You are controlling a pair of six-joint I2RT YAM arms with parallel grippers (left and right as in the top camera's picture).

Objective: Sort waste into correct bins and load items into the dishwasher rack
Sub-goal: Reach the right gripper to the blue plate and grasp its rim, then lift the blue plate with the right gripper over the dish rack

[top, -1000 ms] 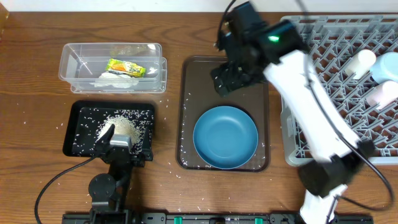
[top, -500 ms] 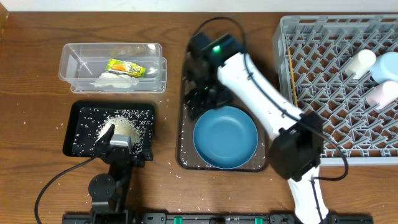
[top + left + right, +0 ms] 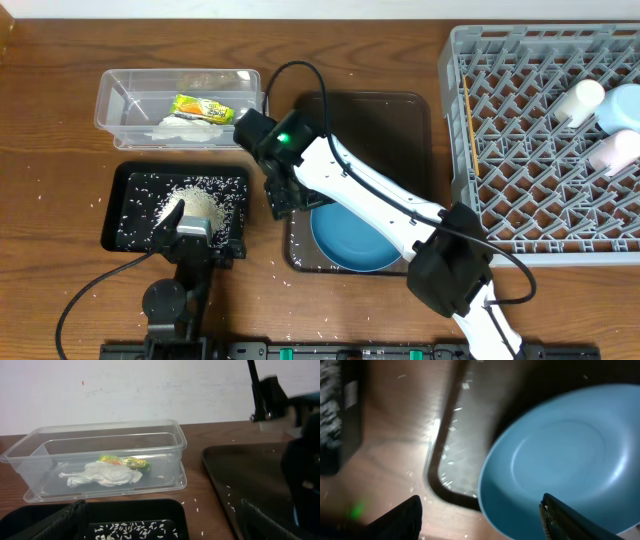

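While the right tool [image 3: 481, 504] hangs partly open and empty, the dark blue bowl [image 3: 560, 455] sits just below it on the brown tray [image 3: 380, 120], and the left tool [image 3: 162, 512] gapes empty.

I record the tabletop [image 3: 50, 130] as brown wood grain. The wide bowl [image 3: 345, 248] is plain blue and sits on a dark brown tray [image 3: 400, 130]. The shallow tray [image 3: 110, 215] is black, speckled with white rice [image 3: 200, 205]. The clear tub [image 3: 108, 100] shows a white napkin [image 3: 185, 128] and a yellow-green printed wrapper [image 3: 203, 108]. The rack [image 3: 520, 150] is a grey lattice. My right arm [image 3: 370, 190] is white with black joints.
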